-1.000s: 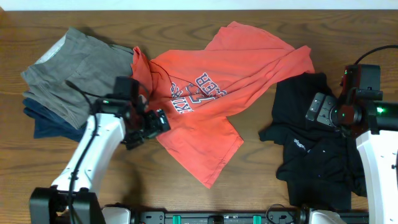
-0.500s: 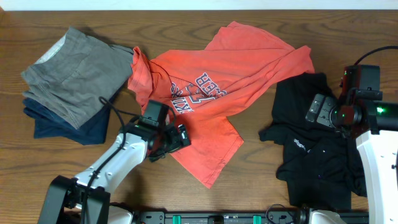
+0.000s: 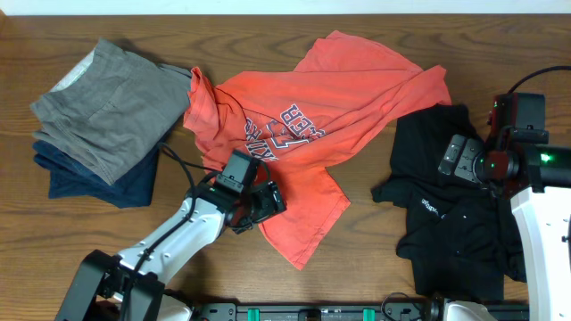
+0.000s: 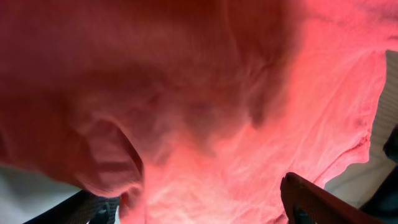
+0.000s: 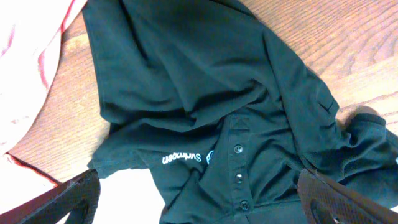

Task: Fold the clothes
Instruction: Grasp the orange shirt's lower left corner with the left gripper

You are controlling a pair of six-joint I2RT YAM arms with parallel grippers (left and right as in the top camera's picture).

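Left hand (image 3: 260, 202) spread over crumpled coral-red short-sleeved T-shirt (image 3: 312, 134), mid tabletop (image 3: 366, 276); right hand (image 3: 464, 159) spread above black polo shirt (image 3: 446, 227), right edge. Risk: pinch catches stacked layers, bunching shirt worse.

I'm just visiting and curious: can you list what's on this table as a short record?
red T-shirt: crumpled, mid-table, lettering up
black garment: unfolded, right side
grey garment: folded, stacked on navy garment, left side
left pincer: open, over red T-shirt's lower part
right pincer: open, above black garment
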